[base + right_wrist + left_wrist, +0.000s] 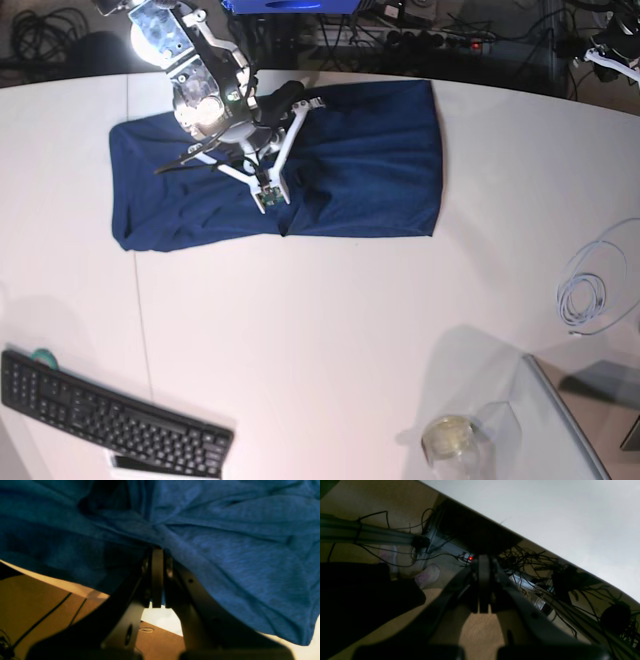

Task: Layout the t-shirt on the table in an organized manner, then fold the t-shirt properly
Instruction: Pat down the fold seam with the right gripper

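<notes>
Navy t-shirt [370, 165] stretched long side-to-side across white worktop [330, 320], right tool [158, 555] pinching its cloth, left tool [483, 562] closed empty.

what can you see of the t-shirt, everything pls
The t-shirt is dark navy in the base view, brighter blue up close, a soft knit with no print. It lies on the white table near the far edge, folded into a rough rectangle with wrinkles toward the middle. The right gripper is shut on a bunched fold of it, so cloth drapes over the fingers. The left gripper is shut, off past the table edge, not touching it.
</notes>
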You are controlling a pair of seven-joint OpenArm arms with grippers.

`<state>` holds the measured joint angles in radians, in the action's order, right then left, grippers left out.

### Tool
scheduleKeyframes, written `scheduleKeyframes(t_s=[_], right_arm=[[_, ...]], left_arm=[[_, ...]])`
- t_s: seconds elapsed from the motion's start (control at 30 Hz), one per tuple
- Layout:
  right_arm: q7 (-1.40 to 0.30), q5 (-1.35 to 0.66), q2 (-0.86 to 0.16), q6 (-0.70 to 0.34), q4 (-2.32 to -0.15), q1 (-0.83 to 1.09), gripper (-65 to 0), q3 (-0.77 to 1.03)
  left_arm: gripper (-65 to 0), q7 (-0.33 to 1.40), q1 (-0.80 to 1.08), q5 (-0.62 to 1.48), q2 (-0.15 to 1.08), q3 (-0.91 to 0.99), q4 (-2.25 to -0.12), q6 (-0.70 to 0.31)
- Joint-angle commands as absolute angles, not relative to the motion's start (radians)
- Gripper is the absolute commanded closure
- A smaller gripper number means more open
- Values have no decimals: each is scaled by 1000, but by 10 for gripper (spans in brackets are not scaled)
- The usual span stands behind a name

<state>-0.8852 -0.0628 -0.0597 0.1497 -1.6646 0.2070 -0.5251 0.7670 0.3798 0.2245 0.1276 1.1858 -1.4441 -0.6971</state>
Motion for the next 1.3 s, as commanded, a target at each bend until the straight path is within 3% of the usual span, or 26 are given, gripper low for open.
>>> scheduleKeyframes(t_s=[0.0, 0.27, 0.47, 1.1, 1.17, 1.27], right_arm=[[-874, -62, -53, 148, -1685, 209, -24, -527], [-874, -64, -53, 148, -1770, 228, -314, -522], [-880, -64, -50, 148, -1917, 246, -318, -530], [-872, -64, 81, 148, -1581, 94, -309, -522], [-857, -64, 76, 148, -1580, 90, -242, -522], [-852, -64, 73, 148, -1578, 90, -62, -521]], left_arm=[[0, 750, 386, 232, 147, 1193, -1460, -698], [0, 750, 386, 232, 147, 1193, -1460, -698], [0, 750, 386, 232, 147, 1193, -1460, -698], [0, 750, 394, 232, 147, 1193, -1460, -698], [0, 750, 394, 232, 147, 1193, -1460, -698], [0, 750, 394, 232, 147, 1193, -1460, -698]])
